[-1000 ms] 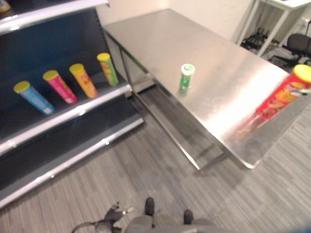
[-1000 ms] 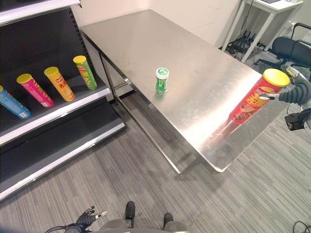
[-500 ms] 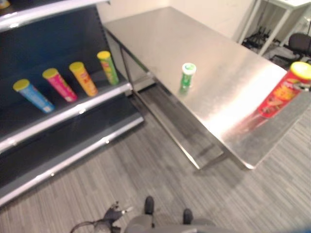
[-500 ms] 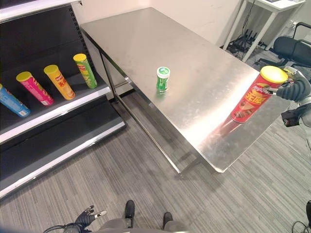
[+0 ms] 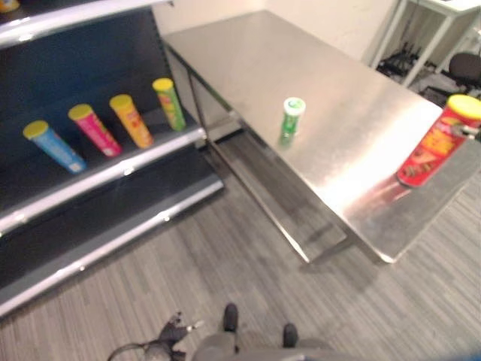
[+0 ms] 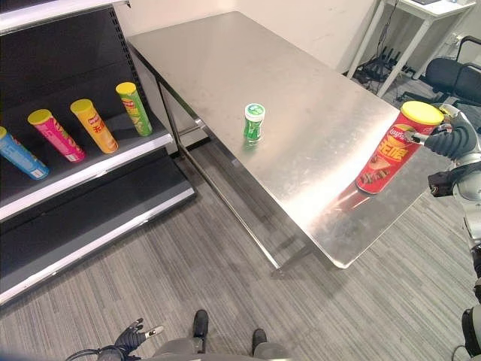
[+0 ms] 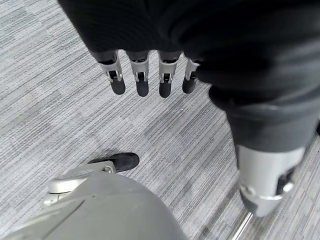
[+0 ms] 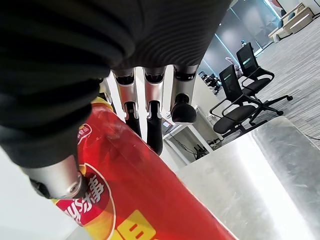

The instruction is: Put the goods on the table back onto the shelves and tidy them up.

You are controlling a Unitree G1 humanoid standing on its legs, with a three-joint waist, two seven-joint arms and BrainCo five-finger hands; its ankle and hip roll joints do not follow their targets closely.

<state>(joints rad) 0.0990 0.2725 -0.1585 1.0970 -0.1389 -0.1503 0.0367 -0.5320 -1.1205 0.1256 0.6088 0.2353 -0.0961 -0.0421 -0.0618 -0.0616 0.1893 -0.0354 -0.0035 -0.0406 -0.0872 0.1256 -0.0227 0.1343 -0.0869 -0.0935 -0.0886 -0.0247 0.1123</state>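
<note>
A tall red chip can (image 6: 391, 150) with a yellow lid stands near the right end of the steel table (image 6: 225, 68). My right hand (image 6: 449, 139) is at its upper part. In the right wrist view the thumb (image 8: 55, 180) rests on the red can (image 8: 150, 200) and the fingers (image 8: 150, 115) run straight alongside it, and the hand is closing on it. A small green can (image 6: 254, 122) stands mid-table. My left hand (image 6: 135, 335) hangs low over the floor, its fingers (image 7: 142, 80) straight and holding nothing.
The dark shelf (image 6: 90, 173) on the left carries a blue can (image 6: 19, 153), a pink can (image 6: 56, 135), an orange can (image 6: 94, 125) and a green can (image 6: 133, 109), all leaning back in a row. An office chair (image 6: 451, 71) and a white desk (image 6: 421, 15) stand beyond the table.
My right hand has edged in against the top of the red can. The can stays in about the same spot. The green can has not moved.
</note>
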